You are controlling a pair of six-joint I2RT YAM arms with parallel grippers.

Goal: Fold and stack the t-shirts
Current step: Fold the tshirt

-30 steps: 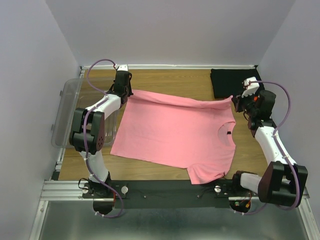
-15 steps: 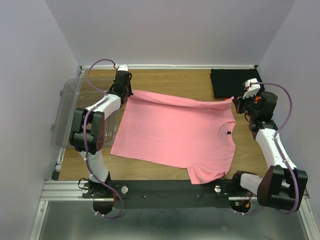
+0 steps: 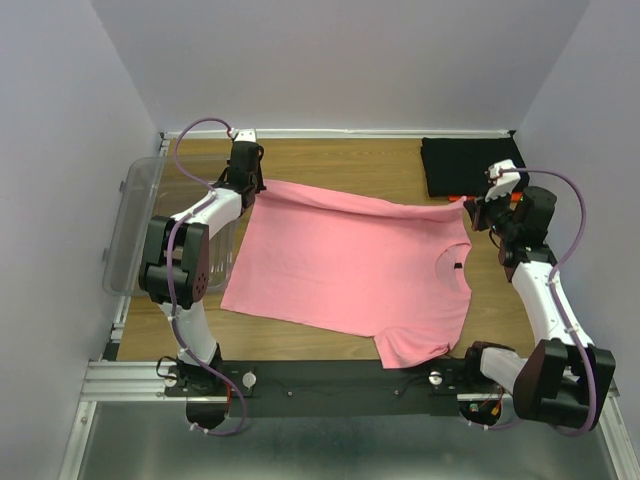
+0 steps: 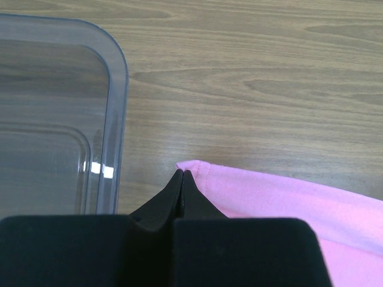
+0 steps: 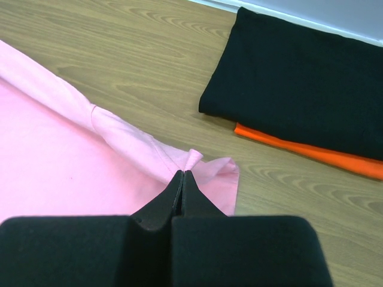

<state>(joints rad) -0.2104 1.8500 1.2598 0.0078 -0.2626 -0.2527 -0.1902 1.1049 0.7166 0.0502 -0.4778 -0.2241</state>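
Observation:
The bright pink t-shirt (image 3: 350,265) lies spread on the wooden table, its far edge lifted and stretched between my two grippers. My left gripper (image 3: 256,187) is shut on the shirt's far left corner (image 4: 194,170), beside the tub. My right gripper (image 3: 470,205) is shut on the far right sleeve (image 5: 197,161). The black t-shirt (image 3: 468,165) lies folded at the back right, on top of the orange-red t-shirt (image 5: 311,152), of which only a thin edge shows. Both also show in the right wrist view, the black one (image 5: 305,78) just beyond my right gripper (image 5: 182,173).
A clear plastic tub (image 3: 140,225) stands at the left table edge, its rim (image 4: 116,107) right beside my left gripper (image 4: 182,173). Purple walls close in the table at the back and both sides. A black rail (image 3: 330,385) runs along the near edge.
My right gripper has moved slightly to the front with the sleeve, pulling the pink shirt's far edge tighter. The left arm has not moved.

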